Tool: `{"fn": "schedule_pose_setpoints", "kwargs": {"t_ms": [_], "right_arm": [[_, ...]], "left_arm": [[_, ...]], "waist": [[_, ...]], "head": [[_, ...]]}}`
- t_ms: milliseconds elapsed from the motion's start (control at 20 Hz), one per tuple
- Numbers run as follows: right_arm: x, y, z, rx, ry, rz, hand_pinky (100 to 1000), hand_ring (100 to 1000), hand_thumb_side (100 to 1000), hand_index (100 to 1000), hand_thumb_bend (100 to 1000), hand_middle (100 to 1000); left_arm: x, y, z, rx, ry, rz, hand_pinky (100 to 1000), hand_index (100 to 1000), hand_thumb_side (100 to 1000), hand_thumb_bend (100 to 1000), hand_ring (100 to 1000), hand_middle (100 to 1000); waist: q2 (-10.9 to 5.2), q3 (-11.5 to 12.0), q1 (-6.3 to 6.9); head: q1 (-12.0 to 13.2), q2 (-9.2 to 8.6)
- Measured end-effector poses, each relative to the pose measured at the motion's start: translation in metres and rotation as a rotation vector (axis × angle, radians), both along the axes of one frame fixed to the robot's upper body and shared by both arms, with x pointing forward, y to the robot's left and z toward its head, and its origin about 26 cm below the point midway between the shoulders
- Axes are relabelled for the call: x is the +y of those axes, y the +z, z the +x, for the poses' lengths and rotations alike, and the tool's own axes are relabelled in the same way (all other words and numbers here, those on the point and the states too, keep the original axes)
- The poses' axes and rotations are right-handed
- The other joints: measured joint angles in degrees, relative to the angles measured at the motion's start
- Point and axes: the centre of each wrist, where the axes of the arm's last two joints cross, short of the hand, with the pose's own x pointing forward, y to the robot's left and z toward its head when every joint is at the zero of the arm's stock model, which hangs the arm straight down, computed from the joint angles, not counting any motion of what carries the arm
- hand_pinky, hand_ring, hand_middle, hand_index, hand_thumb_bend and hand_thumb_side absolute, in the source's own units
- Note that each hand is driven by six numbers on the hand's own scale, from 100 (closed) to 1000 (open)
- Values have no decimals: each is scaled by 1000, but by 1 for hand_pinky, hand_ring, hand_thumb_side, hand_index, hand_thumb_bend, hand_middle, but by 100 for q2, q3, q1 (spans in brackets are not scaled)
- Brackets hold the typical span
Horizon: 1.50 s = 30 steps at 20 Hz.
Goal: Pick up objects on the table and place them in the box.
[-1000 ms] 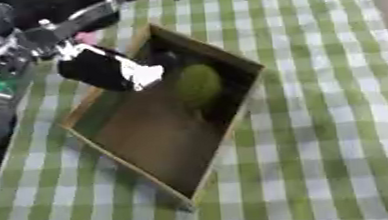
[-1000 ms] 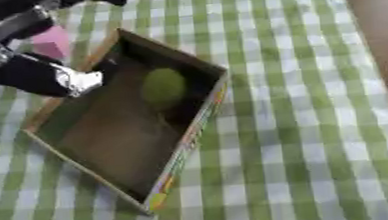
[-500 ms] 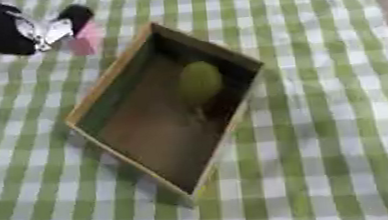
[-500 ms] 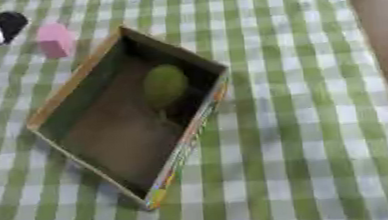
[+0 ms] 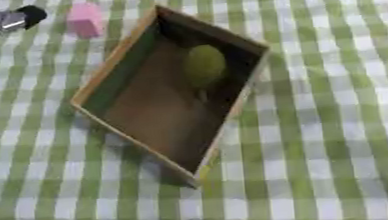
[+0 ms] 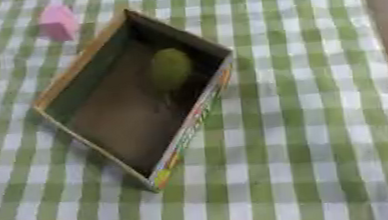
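At top-left corner, left hand, grip unclear, near pink block; box w/ green fruit.

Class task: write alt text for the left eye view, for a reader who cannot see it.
An open cardboard box sits askew on a green-and-white checked tablecloth, with a green rounded object inside near its far wall. A pink block lies on the cloth beyond the box, and the robot's left hand shows at the top left corner.
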Motion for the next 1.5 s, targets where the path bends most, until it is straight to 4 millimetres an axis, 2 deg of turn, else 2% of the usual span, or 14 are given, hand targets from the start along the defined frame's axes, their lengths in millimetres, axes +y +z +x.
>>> {"fn": "schedule_pose_setpoints", "kwargs": {"t_ms": [100, 200, 450, 700, 850, 1100, 1500], "right_arm": [[0, 1, 0, -4, -2, -3, 892, 536, 425, 832, 100, 540], [0, 1, 0, -9, -5, -5, 892, 531, 424, 832, 100, 539], [-1, 1, 0, -18, -8, -6, 894, 527, 435, 833, 100, 535], [-2, 2, -1, -26, -12, -4, 893, 520, 434, 833, 100, 533], [-2, 0, -1, -25, -17, -6, 892, 516, 434, 833, 100, 532], [-2, 2, -1, -40, -18, -7, 891, 508, 429, 832, 100, 531], [-2, 5, -1, -63, -22, -10, 890, 499, 424, 832, 100, 529]], "left_arm": [[5, -1, 6, 10, 17, 19, 910, 919, 498, 492, 895, 846], [9, -1, 12, 10, 32, 34, 909, 918, 495, 489, 894, 845], [17, 0, 22, 1, 56, 56, 912, 917, 488, 505, 896, 849], [21, -3, 27, 2, 78, 89, 920, 917, 496, 564, 903, 854], [25, -4, 32, 14, 100, 109, 926, 919, 516, 602, 913, 856], [40, -8, 46, 55, 171, 127, 927, 925, 541, 587, 923, 854], [61, -9, 62, 86, 239, 93, 926, 925, 525, 582, 928, 859]], "waist": [[0, -22, -17], [5, -59, -59], [92, -88, -114], [129, -139, -144], [170, -188, -151], [262, -334, -167], [388, -509, -172]], "head": [[-6, -31], [-50, -150], [-373, -447], [-508, -517], [-490, -534], [-328, -567], [-94, -564]]}}
